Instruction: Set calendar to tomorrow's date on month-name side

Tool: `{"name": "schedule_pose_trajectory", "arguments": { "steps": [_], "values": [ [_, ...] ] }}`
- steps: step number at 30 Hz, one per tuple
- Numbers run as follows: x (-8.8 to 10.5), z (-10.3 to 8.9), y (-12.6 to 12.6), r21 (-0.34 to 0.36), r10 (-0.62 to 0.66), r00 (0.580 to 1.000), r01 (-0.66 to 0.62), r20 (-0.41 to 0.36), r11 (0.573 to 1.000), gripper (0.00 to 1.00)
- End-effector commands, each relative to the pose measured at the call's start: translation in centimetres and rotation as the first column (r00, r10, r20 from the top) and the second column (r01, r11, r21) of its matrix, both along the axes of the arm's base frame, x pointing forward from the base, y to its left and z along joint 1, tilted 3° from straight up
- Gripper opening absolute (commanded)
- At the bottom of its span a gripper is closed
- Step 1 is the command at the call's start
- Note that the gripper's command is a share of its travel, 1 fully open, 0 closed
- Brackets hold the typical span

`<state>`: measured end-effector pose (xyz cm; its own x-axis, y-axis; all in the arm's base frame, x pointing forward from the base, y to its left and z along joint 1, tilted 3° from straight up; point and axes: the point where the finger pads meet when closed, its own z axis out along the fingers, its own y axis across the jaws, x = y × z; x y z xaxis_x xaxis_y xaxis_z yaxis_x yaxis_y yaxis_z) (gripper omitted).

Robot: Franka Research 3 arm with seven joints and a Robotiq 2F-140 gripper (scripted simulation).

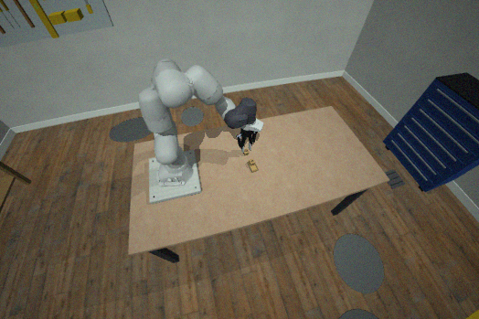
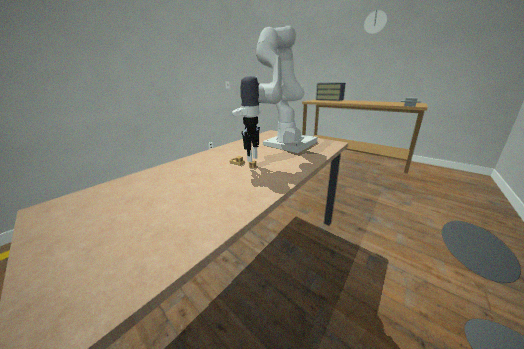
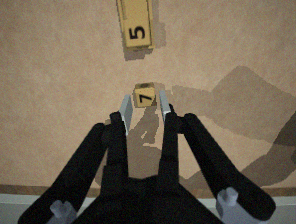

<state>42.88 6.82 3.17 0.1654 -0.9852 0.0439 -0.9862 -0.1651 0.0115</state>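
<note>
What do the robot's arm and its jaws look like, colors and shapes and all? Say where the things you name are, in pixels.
The arm [image 1: 174,91] [image 2: 286,62] is smooth and whitish-gray with rounded, tube-like segments, and dark gray at the wrist end. Below a white piece, the gripper [image 1: 246,148] [image 2: 252,159] [image 3: 145,100] has slim black linkages and flat, pale gray fingertips. I can't make out cables or markings.
</note>
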Motion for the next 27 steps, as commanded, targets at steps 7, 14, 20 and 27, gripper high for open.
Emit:
{"name": "schedule_pose_trajectory", "arguments": {
  "steps": [7,14,20,27],
  "values": [
    [-0.01,-0.08,-0.1,-0.001,0.0,1.0,0.0,0.001,1.0,0.29],
    [-0.01,-0.08,-0.1,-0.001,0.0,1.0,0.0,0.001,1.0,0.29],
    [-0.01,-0.14,-0.1,-0.001,0.0,1.0,0.0,0.001,1.0,0.29],
    [-0.01,-0.88,-0.14,-0.001,0.0,1.0,0.0,0.001,1.0,0.29]
  ]
}}
